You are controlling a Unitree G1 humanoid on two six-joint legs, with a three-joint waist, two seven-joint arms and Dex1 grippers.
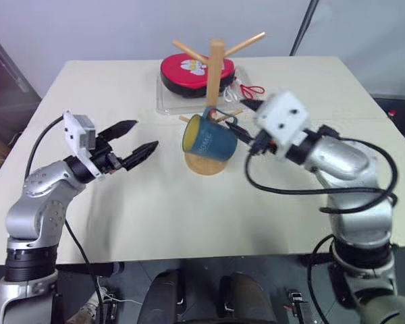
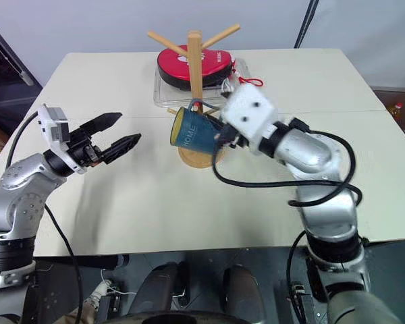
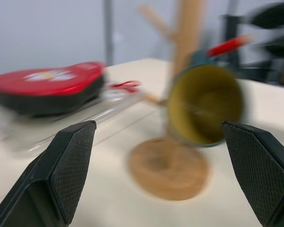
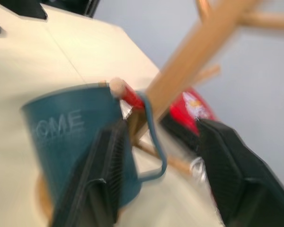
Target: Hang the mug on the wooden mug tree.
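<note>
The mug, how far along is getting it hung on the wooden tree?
Mostly done: the mug hangs by its handle on a lower peg of the wooden mug tree, tilted above the round base. In hand: the right pincer stands open around the handle, not clamping it. The left pincer hovers open beside it. Left: draw the right arm clear.
</note>
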